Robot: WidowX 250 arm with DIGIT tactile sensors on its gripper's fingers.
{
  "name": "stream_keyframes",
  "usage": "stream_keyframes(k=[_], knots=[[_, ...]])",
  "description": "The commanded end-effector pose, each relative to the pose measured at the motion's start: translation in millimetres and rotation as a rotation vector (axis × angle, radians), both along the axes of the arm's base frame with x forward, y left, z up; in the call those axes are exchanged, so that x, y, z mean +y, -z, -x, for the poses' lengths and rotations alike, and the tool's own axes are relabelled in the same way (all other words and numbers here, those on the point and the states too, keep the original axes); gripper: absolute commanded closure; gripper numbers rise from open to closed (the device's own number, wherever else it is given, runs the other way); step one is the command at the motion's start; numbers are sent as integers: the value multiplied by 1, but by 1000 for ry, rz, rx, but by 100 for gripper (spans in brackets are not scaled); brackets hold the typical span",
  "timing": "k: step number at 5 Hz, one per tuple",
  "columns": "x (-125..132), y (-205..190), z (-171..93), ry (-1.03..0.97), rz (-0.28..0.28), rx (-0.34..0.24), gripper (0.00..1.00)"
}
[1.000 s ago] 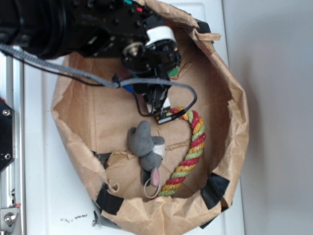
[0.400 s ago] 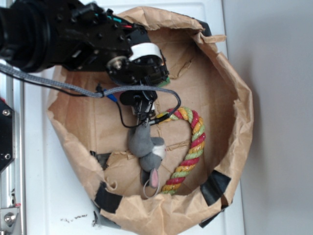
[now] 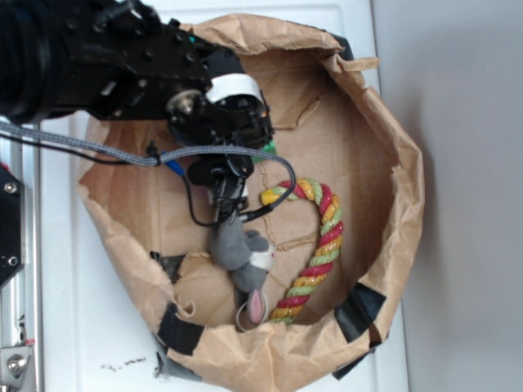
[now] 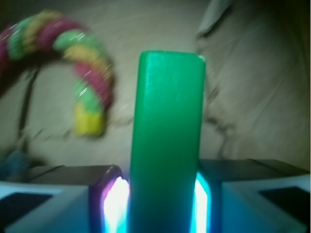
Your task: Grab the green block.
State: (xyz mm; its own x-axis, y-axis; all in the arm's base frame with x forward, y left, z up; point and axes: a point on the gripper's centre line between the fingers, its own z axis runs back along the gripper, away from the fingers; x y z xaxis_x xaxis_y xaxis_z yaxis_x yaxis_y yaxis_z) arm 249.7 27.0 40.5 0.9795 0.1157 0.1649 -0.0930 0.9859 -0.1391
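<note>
In the wrist view the green block (image 4: 167, 131) stands upright between my two lit pads, a smooth bright-green brick filling the gap. My gripper (image 4: 158, 194) is shut on it, with a pad (image 4: 114, 196) pressed on each side. In the exterior view my gripper (image 3: 227, 194) hangs inside the brown paper bag (image 3: 384, 122), just above the grey plush mouse (image 3: 241, 251). There the arm hides the block.
A red-yellow-green twisted rope cane (image 3: 323, 245) curves along the right of the bag floor, also seen as the rope cane (image 4: 85, 77) at upper left in the wrist view. The bag's crumpled walls ring everything. A black cable (image 3: 278, 167) loops off the arm.
The arm has moved left and a little down inside the bag, from over the rope's top end to above the plush mouse. The mouse has shifted slightly downward.
</note>
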Motion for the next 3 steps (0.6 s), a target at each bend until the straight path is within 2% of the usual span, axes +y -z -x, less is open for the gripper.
stream_keyframes(k=[1,2,3], knots=[[-7,-76,13,74,39,-68,100],[-14,-99,27,120,80,-75,100],[-17,-102,29,168,63,-79,100]])
